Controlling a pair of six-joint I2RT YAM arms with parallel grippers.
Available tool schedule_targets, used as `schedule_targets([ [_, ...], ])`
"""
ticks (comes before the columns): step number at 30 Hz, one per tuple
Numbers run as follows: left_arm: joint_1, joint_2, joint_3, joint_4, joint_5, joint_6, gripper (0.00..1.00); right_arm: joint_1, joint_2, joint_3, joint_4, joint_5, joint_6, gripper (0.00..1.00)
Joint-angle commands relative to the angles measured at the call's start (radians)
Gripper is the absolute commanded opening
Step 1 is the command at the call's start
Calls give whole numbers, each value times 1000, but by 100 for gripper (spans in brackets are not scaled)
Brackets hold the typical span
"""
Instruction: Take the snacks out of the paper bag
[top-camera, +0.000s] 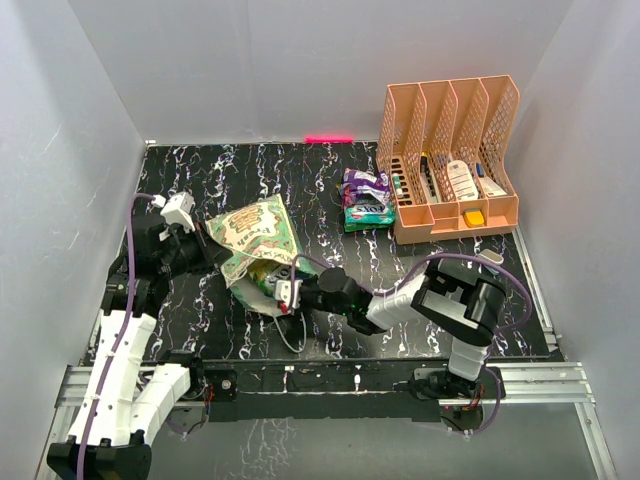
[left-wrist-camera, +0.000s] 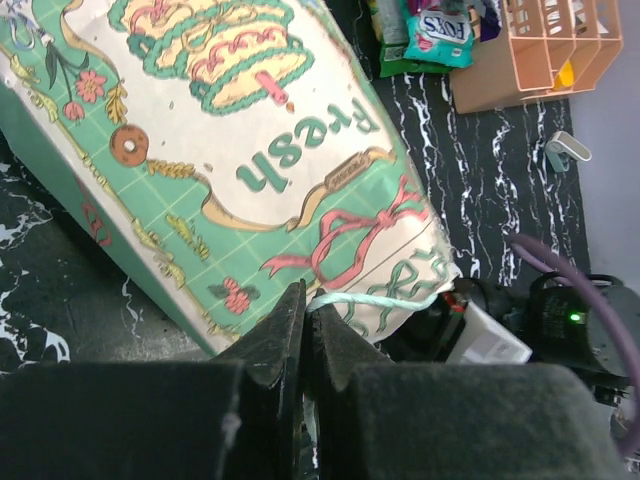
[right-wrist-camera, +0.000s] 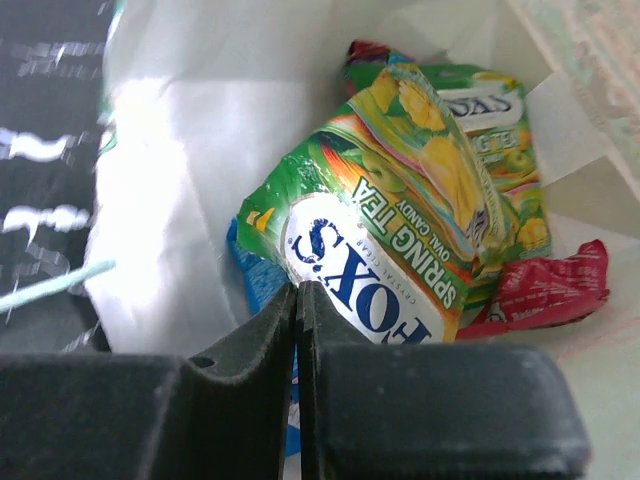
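One paper bag (top-camera: 255, 232); at least three snacks (right-wrist-camera: 380, 260) inside

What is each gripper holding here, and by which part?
The left gripper pinches the paper bag at its edge by the string handle. The right gripper, inside the bag, looks shut on the green Spring Tea packet at its near edge.
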Motion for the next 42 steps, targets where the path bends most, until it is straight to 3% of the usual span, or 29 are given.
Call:
schedule_targets([
  [1,-3,-2,47,28,47,-18,0,-3,-37,-65,31,-77,-157,9],
  [5,-3,-5,57,29,66,-29,0,-5,8,-36,35,-89,-262,21],
  [9,-3,-5,74,16,63,-25,0,0,37,-15,72,-100,-331,46],
  [14,-3,-4,77,11,69,-26,0,13,52,-5,110,-112,-390,62],
  [17,-3,-4,74,20,80,-34,0,20,90,6,162,-81,-426,68],
  [27,-3,1,80,19,94,-44,0,30,201,118,259,-11,-460,72],
  [29,-3,3,83,13,94,-43,0,29,222,138,279,24,-456,69],
  [33,-3,4,89,8,91,-39,0,30,240,161,301,131,-462,53],
  [37,-3,5,88,13,83,-41,0,30,189,148,278,133,-451,20],
  [39,-3,6,86,15,74,-45,0,30,148,150,233,124,-429,8],
  [42,-3,10,88,13,54,-54,0,30,70,146,141,74,-380,7],
])
